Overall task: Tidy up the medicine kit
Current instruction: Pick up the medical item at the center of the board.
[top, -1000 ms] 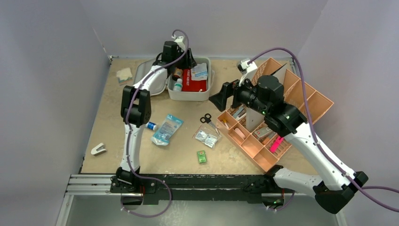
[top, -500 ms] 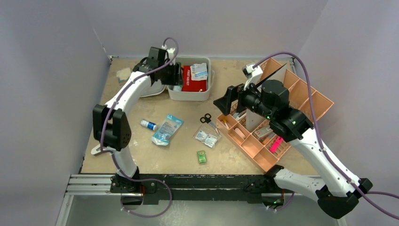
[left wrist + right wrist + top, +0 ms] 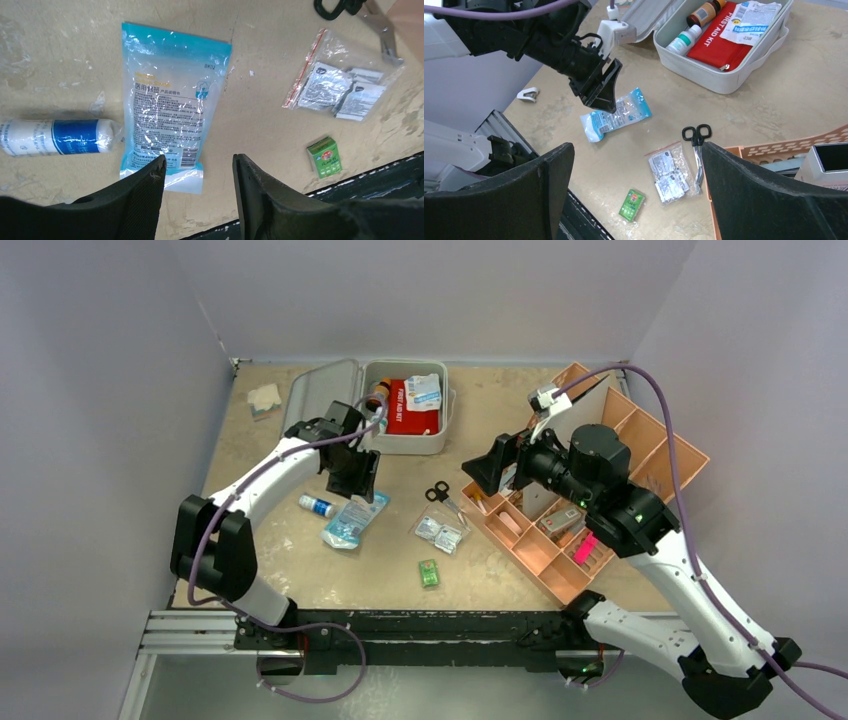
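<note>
The medicine kit point(image 3: 402, 444) lies open at the back of the table, its lid point(image 3: 320, 395) folded out to the left. Inside are a red first-aid pouch point(image 3: 719, 42), two small bottles point(image 3: 684, 40) and a white packet. My left gripper point(image 3: 355, 476) hovers open and empty above the far end of a blue plastic pouch point(image 3: 170, 115). A blue-and-white bottle point(image 3: 55, 136) lies left of that pouch. My right gripper point(image 3: 636, 147) is wide open and empty, held high above the zip bag of sachets point(image 3: 669, 175) and the green box point(image 3: 632, 205).
An orange compartmented tray point(image 3: 650, 455) with small items fills the right side under the right arm. Black scissors point(image 3: 440, 495) lie beside its left edge. A white clip point(image 3: 208, 558) sits near the front left edge. A gauze piece point(image 3: 264, 398) lies back left.
My left arm has drawn back out of the medicine kit and swung towards the front, stopping over the blue pouch. The right arm has shifted slightly to the right.
</note>
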`<state>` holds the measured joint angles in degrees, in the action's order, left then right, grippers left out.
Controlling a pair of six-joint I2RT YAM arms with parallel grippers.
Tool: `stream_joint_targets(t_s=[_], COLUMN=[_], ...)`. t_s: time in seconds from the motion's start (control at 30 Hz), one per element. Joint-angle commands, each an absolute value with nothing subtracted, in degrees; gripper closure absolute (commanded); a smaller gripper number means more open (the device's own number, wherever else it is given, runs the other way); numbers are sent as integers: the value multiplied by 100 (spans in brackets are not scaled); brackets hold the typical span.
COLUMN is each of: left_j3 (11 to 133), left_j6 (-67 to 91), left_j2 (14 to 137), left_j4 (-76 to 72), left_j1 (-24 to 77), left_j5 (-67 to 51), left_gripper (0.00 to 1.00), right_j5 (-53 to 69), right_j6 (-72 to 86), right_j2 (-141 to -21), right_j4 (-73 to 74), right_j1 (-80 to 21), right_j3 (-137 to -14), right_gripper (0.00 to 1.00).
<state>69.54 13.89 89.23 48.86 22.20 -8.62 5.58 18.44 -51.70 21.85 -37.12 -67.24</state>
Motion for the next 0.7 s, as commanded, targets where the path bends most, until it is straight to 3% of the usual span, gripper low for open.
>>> stream_joint_targets(t_s=[0.0,0.47,0.67], left_j3=[6777,6511,6453], left_j6=[1398,1749,1808], left_j2=[8975,10067,10211], left_j4=[4773,4090,3991], left_j1=[2355,3010,3084], left_j5=[-615,-312,-26], left_gripper=[50,51,58], right_j5=[615,580,588], right_j6=[1889,1903,1863], right_j2=[-5076,-4969,-4933], right_j4=[1939,1906,1937], right_j1=[-3735,-3735,-3736], right_j3=[-6727,-6627,-6618], right_gripper=[1,1,1])
